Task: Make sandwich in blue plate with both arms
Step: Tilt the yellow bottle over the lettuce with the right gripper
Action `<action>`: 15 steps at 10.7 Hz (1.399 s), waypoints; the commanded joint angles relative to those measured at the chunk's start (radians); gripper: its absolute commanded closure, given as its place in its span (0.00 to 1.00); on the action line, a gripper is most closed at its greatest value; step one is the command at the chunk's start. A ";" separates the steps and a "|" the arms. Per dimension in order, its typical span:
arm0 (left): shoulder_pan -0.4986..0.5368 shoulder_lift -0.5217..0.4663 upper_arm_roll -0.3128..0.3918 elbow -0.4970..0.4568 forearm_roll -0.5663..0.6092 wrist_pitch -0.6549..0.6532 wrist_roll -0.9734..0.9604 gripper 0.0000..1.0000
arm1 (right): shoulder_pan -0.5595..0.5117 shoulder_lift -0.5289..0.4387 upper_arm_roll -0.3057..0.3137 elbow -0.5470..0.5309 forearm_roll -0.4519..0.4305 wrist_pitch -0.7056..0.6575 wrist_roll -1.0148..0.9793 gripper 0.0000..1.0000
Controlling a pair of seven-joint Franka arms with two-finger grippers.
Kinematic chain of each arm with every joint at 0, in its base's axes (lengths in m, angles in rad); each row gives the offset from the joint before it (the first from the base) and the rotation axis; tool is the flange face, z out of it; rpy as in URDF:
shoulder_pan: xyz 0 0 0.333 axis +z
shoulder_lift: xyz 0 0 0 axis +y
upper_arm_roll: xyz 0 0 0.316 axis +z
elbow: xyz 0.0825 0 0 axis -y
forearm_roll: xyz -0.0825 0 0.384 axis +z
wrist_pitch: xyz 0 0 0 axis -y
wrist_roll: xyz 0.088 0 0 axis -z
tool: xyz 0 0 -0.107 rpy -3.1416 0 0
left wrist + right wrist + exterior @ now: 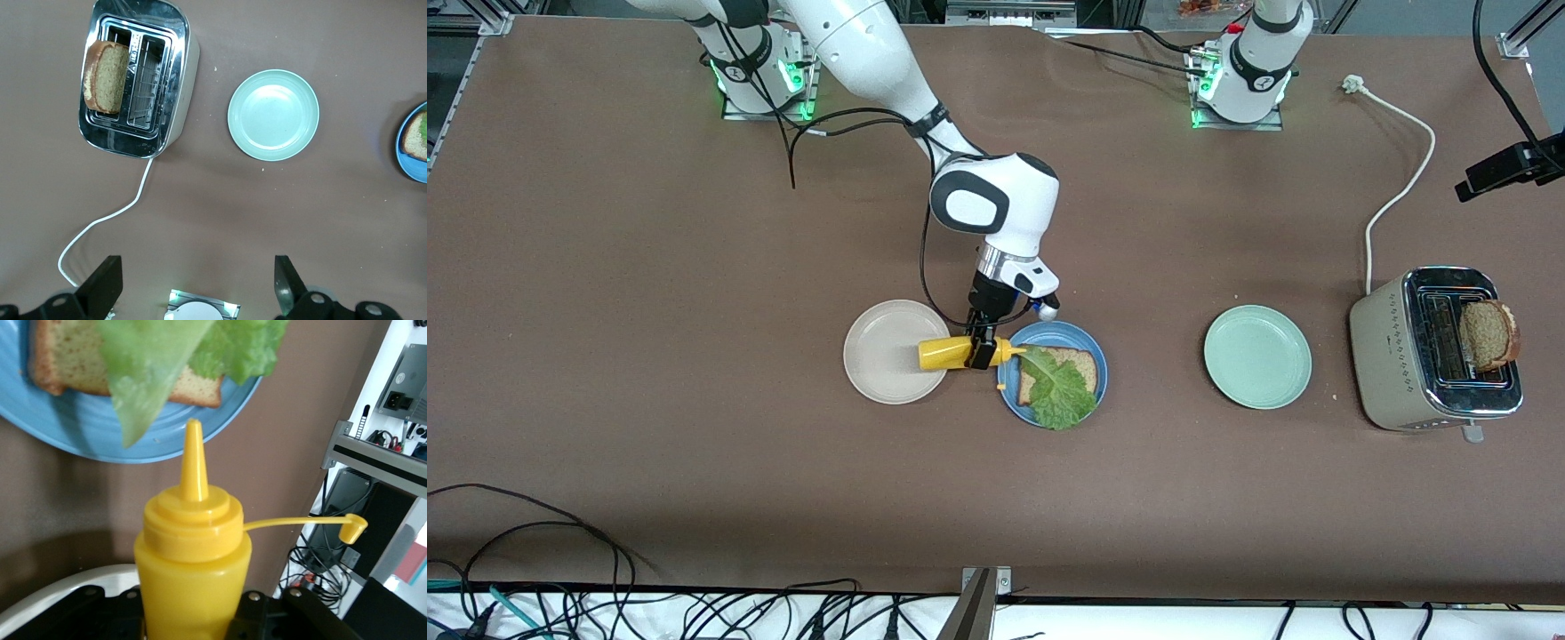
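Topping bread slice (1074, 366): ruffled lettuce leaf (1062, 394); blue plate (1094, 349).

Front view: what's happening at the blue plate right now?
The right claw holds a yellow squeeze bottle on its side, nozzle aimed at the blue plate, cap flipped open. On the plate lies one bread slice with a lettuce leaf on top. A second slice sits in the toaster. The left claw waits open, over the table near its base.
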 commanded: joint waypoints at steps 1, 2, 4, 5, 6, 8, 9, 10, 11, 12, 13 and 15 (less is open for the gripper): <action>0.049 0.009 0.014 0.014 0.013 -0.007 0.028 0.00 | 0.034 0.045 -0.013 0.036 -0.090 -0.060 0.002 1.00; 0.060 0.014 0.014 0.015 0.012 -0.004 0.025 0.00 | 0.036 0.048 -0.013 0.036 -0.099 -0.060 0.002 1.00; 0.078 0.040 0.016 0.014 0.012 0.031 0.028 0.00 | 0.036 0.051 -0.013 0.036 -0.118 -0.060 0.001 1.00; 0.096 0.040 0.014 0.014 0.012 0.039 0.040 0.00 | 0.036 0.051 -0.013 0.036 -0.118 -0.060 -0.001 1.00; 0.104 0.044 0.014 0.014 0.012 0.045 0.043 0.00 | 0.036 0.051 -0.013 0.036 -0.118 -0.060 -0.004 1.00; 0.097 0.070 0.009 0.015 0.039 0.045 0.042 0.00 | 0.036 0.048 -0.013 0.036 -0.118 -0.061 -0.008 1.00; 0.106 0.070 0.014 0.015 0.038 0.045 0.056 0.00 | 0.036 0.042 -0.015 0.038 -0.114 -0.066 -0.008 1.00; 0.110 0.070 0.016 0.015 0.038 0.045 0.097 0.00 | 0.036 0.041 -0.012 0.051 -0.113 -0.104 -0.008 1.00; 0.133 0.069 0.016 0.015 0.036 0.045 0.167 0.00 | 0.040 0.041 -0.010 0.068 -0.113 -0.128 -0.010 1.00; 0.150 0.069 0.016 0.015 0.036 0.045 0.210 0.00 | 0.042 0.030 -0.007 0.079 -0.104 -0.142 -0.007 1.00; 0.150 0.070 0.016 0.015 0.039 0.048 0.212 0.00 | 0.040 -0.005 -0.009 0.079 -0.038 -0.156 -0.005 1.00; 0.152 0.070 0.016 0.015 0.041 0.048 0.214 0.00 | 0.026 -0.105 -0.039 0.077 0.214 -0.169 -0.007 1.00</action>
